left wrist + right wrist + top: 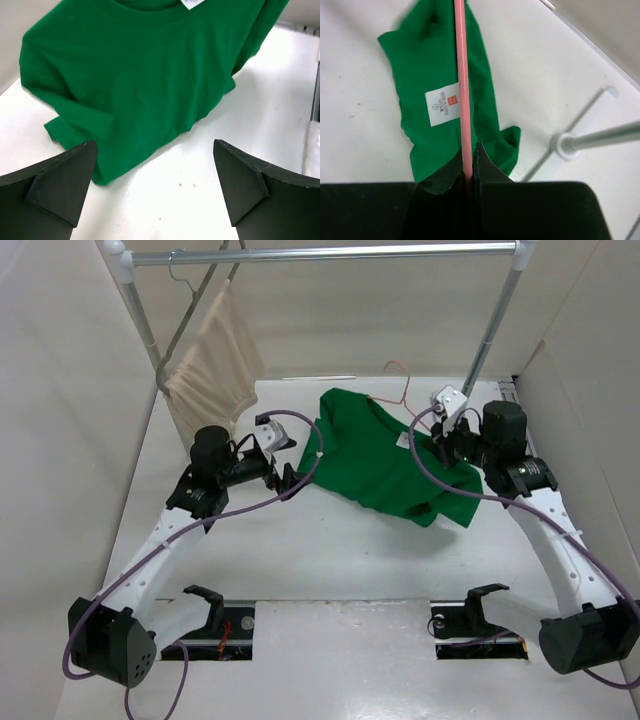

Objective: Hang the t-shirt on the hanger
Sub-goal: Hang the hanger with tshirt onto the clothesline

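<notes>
Held over table [300,560], 1 green t-shirt [390,465] on 1 pink hanger [462,60] – R hand [471,150] clamping it, L hand [155,145] wide

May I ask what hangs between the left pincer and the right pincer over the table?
The t-shirt hangs between them, as the top external view shows; the left pincer is open, the right pincer shut on the hanger.

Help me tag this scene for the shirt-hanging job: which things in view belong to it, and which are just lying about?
Belong to the job: green t-shirt; pink hanger, clamped by the right gripper; left gripper, open beside the shirt.
Just about: beige cloth; the clothes rail above it.
</notes>
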Motion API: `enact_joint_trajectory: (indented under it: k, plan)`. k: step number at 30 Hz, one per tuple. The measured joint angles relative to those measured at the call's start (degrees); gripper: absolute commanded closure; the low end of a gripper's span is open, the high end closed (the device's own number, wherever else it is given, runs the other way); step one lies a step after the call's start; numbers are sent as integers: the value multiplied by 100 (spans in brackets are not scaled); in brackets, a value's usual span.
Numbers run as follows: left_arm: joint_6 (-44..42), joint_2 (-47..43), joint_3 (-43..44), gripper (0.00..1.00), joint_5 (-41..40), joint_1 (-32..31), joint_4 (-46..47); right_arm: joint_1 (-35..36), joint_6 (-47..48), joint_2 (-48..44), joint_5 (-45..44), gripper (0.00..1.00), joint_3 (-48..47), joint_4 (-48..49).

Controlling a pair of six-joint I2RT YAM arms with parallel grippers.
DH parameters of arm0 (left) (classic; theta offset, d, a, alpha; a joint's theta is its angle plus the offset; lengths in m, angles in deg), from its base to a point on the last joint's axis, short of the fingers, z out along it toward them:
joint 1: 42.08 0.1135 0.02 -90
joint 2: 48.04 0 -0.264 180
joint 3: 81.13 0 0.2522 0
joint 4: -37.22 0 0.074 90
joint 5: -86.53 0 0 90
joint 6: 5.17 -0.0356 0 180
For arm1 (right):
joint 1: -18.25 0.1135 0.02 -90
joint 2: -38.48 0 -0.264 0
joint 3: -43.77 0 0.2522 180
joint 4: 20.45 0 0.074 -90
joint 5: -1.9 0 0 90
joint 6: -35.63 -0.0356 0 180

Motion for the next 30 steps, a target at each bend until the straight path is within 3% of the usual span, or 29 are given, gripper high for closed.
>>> enact_joint_trajectory:
  k: [3,11,15,22,30]
  plan:
    - [275,-50,-7,0,24,0,201,-92,-205,52,-341,100,-487,-299]
    - [651,-181,-417,0,-44,0,463,-570,-437,501,-1351,100,-3526,-734]
    - [704,-254,-479,0,-162,0,549,-872,-450,892,-1585,100,-4535,-848]
    - [734,-402,-546,0,-299,0,752,-1250,-820,2201,-1567,100,-4750,-601]
    - [741,-435,-649,0,-350,0,750,-1314,-1106,2612,-1580,100,-4402,-245]
